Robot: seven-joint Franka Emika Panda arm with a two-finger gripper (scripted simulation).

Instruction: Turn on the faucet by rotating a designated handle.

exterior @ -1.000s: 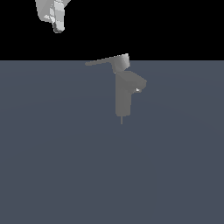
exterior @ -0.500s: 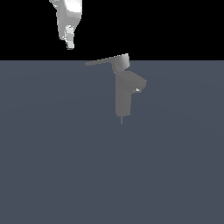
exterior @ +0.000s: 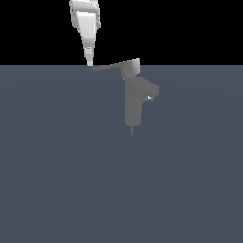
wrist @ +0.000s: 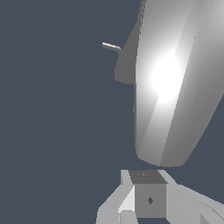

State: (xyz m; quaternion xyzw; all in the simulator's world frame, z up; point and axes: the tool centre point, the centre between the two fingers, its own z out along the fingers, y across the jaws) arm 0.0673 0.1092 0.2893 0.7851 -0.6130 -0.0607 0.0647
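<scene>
gripper (exterior: 89,63) tip meets the handle (exterior: 114,67) end of the unlabelled faucet (exterior: 134,104); jaw state unclear.

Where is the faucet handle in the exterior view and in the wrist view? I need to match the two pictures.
Exterior view: the handle runs from the cap atop the faucet toward the exterior view's left, its free tip right at the gripper.
Wrist view: the handle is the big bright flat shape filling the upper right of the picture, seen close.
Shared landmark: the grey faucet column, partly visible behind the handle in the wrist view.
</scene>
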